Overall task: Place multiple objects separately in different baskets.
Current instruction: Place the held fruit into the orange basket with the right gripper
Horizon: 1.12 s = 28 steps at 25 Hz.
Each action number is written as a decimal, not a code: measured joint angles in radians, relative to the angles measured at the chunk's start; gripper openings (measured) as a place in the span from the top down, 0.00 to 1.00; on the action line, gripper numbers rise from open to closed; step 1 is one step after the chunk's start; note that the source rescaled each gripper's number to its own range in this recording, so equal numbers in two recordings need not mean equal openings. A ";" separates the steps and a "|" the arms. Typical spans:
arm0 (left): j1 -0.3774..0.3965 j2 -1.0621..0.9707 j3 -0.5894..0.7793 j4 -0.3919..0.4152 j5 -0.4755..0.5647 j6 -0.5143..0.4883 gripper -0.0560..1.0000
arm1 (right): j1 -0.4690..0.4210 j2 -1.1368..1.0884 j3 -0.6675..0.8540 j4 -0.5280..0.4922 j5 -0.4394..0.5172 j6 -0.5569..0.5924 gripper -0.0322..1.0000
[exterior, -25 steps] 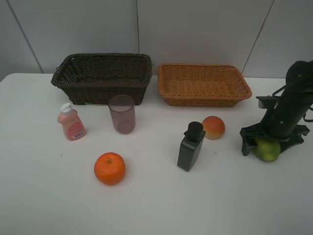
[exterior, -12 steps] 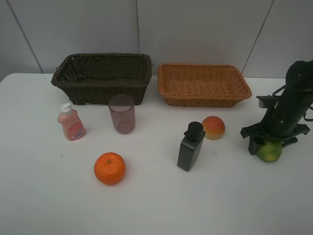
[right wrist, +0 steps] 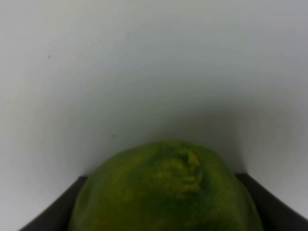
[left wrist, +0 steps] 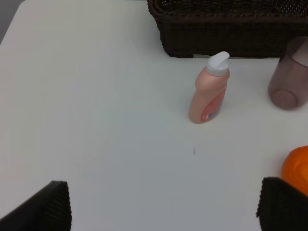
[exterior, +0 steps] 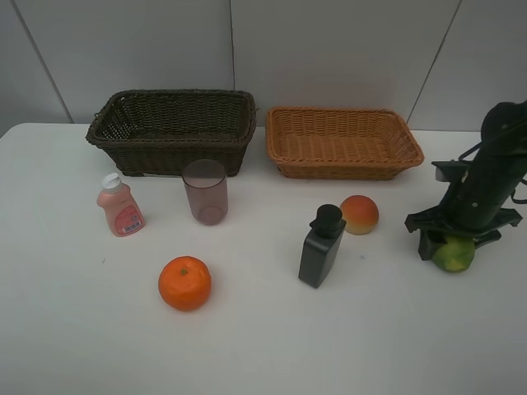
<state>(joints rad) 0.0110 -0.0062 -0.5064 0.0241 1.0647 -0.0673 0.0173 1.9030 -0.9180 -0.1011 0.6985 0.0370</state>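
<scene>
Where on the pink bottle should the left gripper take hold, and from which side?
Grip the pink bottle across its wide lower body, below the white cap, probably from above: it stands upright, clear of the cup and dark basket.

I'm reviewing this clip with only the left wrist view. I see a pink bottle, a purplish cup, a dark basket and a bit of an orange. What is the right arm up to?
Observer: The right gripper grips a green citrus at the right of the table, with a finger against each flank in the right wrist view.
Operator: Is there a second basket?
Observer: Yes, a light tan basket sits beside the dark basket, with nothing visible inside it.
Operator: Anything else loose?
Observer: A black bottle stands upright near the middle, with a peach-like fruit close beside it toward the tan basket.
</scene>
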 joint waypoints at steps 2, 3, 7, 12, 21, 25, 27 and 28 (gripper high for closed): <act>0.000 0.000 0.000 0.000 0.000 0.000 0.00 | 0.000 -0.008 0.000 0.003 0.012 0.000 0.62; 0.000 0.000 0.000 0.000 0.000 0.000 0.00 | 0.000 -0.013 0.002 0.009 0.025 0.000 0.62; 0.000 0.000 0.000 0.000 0.000 0.000 0.00 | 0.000 -0.082 -0.008 0.016 0.102 0.000 0.62; 0.000 0.000 0.000 0.000 0.000 0.000 0.00 | 0.025 -0.135 -0.122 0.021 0.262 0.026 0.62; 0.000 0.000 0.000 0.000 0.000 0.000 0.00 | 0.145 -0.055 -0.470 0.013 0.429 0.049 0.62; 0.000 0.000 0.000 0.000 0.000 0.000 0.00 | 0.180 0.045 -0.632 0.013 0.427 0.049 0.62; 0.000 0.000 0.000 0.000 0.000 0.000 0.00 | 0.190 0.090 -0.710 0.014 0.408 0.049 0.62; 0.000 0.000 0.000 0.000 0.000 0.000 0.00 | 0.193 0.113 -0.746 0.014 0.393 0.049 0.62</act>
<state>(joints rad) 0.0110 -0.0062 -0.5064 0.0241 1.0647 -0.0673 0.2107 2.0156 -1.6638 -0.0874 1.0910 0.0859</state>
